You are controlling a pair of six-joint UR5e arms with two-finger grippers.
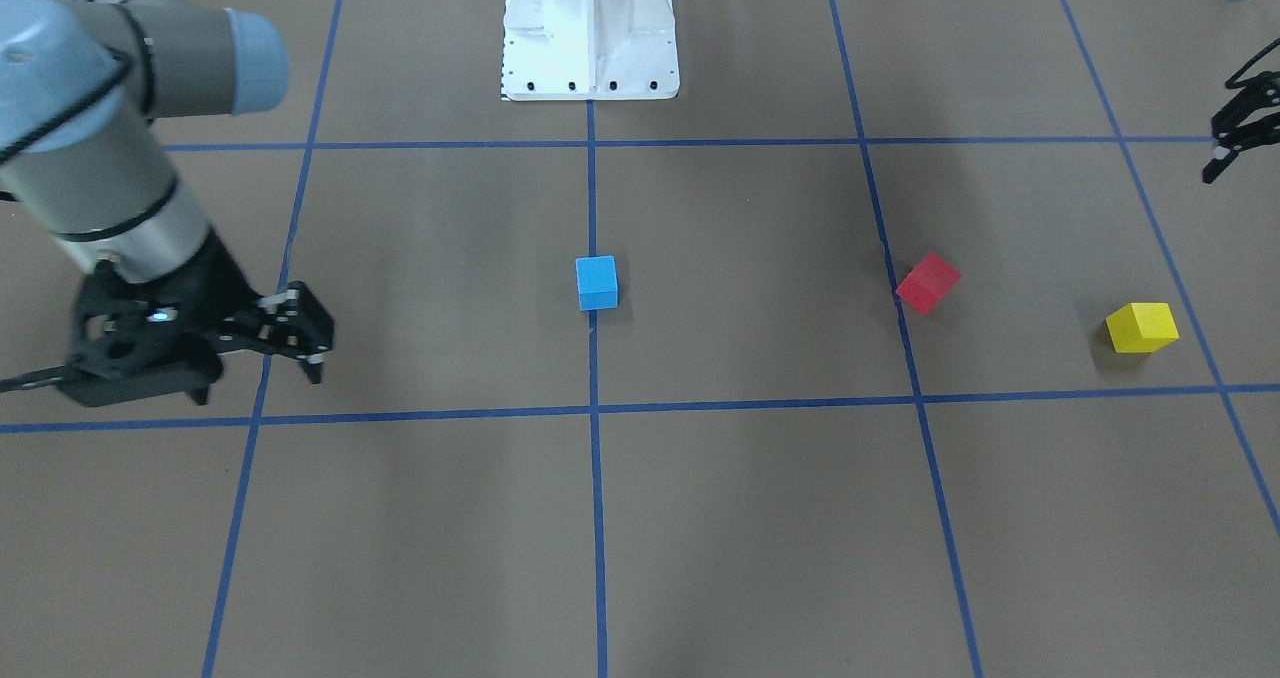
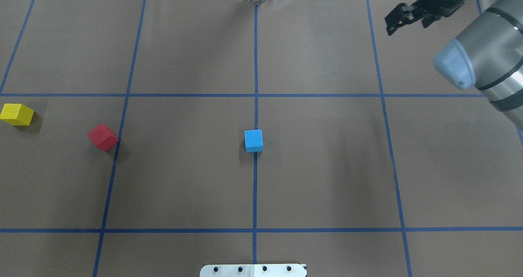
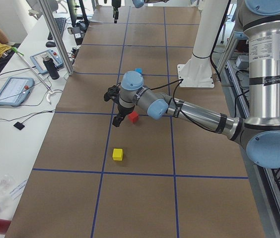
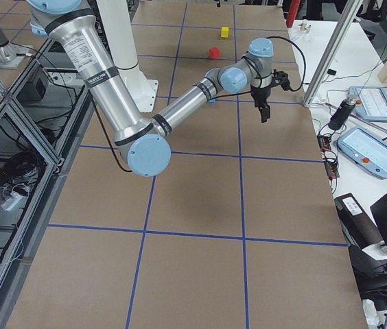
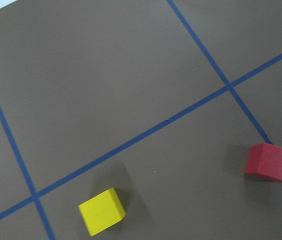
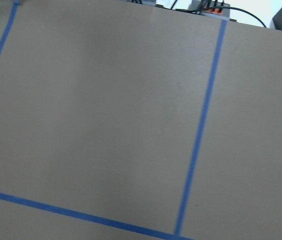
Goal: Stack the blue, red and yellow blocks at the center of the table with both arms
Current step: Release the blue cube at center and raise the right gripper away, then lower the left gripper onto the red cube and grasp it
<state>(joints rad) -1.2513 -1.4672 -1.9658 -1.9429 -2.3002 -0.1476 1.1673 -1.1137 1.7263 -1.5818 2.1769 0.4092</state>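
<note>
The blue block (image 1: 596,282) sat alone on the centre tape line (image 1: 597,518) of the brown surface (image 1: 750,518), square to the grid. In both side views an arm hid most of it. The red block (image 1: 927,283) lay well off toward the robot's left, turned askew, with one corner against another tape line. The yellow block (image 1: 1140,328) rested farther out the same way, apart from the red one and close to the edge of the overhead view. The right gripper (image 1: 310,343) hung over the surface on the opposite side, far from all three blocks. Its fingers were spread and nothing was between them, though its dark body blurred their outline. The left gripper (image 1: 1225,128) was cut off by the frame edge in the front view and showed nowhere in the overhead view. What could be seen of its fingers looked parted and empty. In the left side view it appeared raised above the surface near the red block, and it hung well clear of the tabletop. The robot's white base plate (image 1: 590,58) was cropped in both the front and overhead views.
</note>
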